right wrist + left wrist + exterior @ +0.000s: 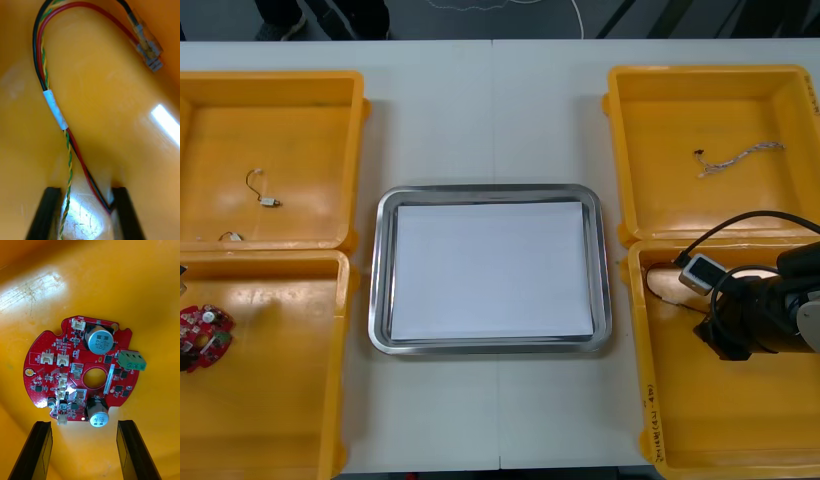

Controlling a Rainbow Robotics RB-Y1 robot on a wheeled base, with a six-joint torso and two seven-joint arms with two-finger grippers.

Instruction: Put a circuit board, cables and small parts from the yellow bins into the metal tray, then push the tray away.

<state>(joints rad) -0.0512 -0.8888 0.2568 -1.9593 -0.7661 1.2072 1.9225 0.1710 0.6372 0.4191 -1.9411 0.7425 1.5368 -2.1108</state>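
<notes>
the step in hand looks like the first pick-ups: the metal tray (492, 189) lies in the middle of the surface (490, 90), white inside and with nothing in it yet. the right gripper (86, 189) is down in the near right bin (650, 400), its fingers standing apart astride the red and yellow cable (54, 108), not yet pinched on it. the left gripper (85, 423) hovers in the near left bin (270, 420) with fingers wide, the circuit board (80, 371) lying flat just ahead of them. next, the right likely needs to close and lift, the left to drop, close and lift. a twisted cable (740, 157) lies in the far right bin and small metal parts (270, 202) in the far left one. the surface is light and otherwise bare; dark floor shows beyond its far edge.
</notes>
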